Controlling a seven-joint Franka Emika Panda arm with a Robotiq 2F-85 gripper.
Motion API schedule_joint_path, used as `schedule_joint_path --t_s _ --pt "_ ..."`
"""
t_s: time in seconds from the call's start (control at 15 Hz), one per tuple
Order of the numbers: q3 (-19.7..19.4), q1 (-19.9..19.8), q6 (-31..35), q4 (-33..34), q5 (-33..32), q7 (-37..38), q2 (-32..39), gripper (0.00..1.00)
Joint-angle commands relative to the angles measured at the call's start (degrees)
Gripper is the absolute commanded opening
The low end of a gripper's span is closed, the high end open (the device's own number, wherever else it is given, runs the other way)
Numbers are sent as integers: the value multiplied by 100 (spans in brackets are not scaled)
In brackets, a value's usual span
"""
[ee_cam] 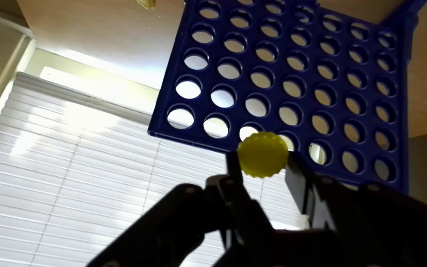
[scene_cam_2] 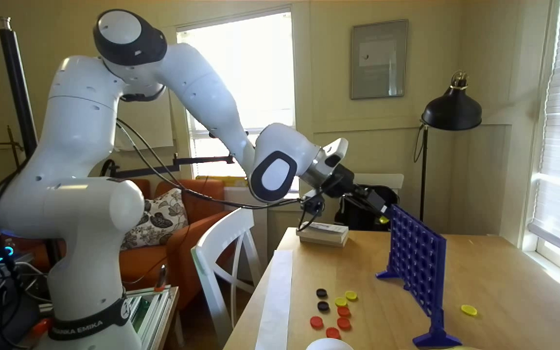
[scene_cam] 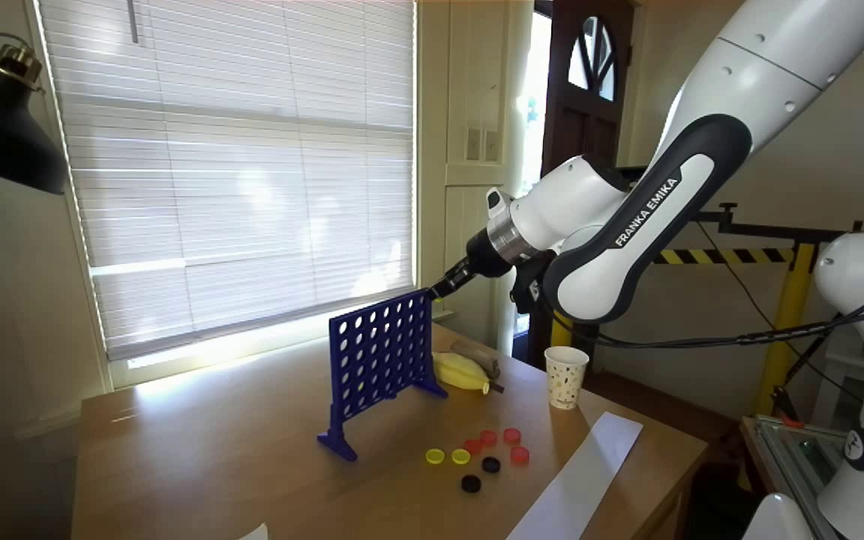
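Gripper [ee_cam: 262, 162]: pinching a yellow disc [ee_cam: 262, 152], parted just its width
Grid [ee_cam: 278, 82]: upright nearby, I see through its holes
Cup [scene_cam: 565, 379]: contents hidden, by the worktop [scene_cam: 192, 457] edge

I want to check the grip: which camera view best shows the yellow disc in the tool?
The wrist view: there the yellow disc is large, its round face and scalloped edge visible where the tool pinches it. Both exterior views show it just as a small yellow speck below the tool's end.
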Motion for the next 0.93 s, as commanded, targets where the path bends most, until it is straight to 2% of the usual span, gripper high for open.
schedule_joint_path --t_s 0.0,0.27,0.6,0.73,0.87 --pt "-545 574 319 -279 382 1 186 10" --pt "-786 622 466 -365 374 26 184 10" --pt "-813 274 606 -284 174 22 50 10" --pt "-729 91 711 -236 133 42 57 10" --pt "-296 -347 888 -154 352 -244 -81 10"
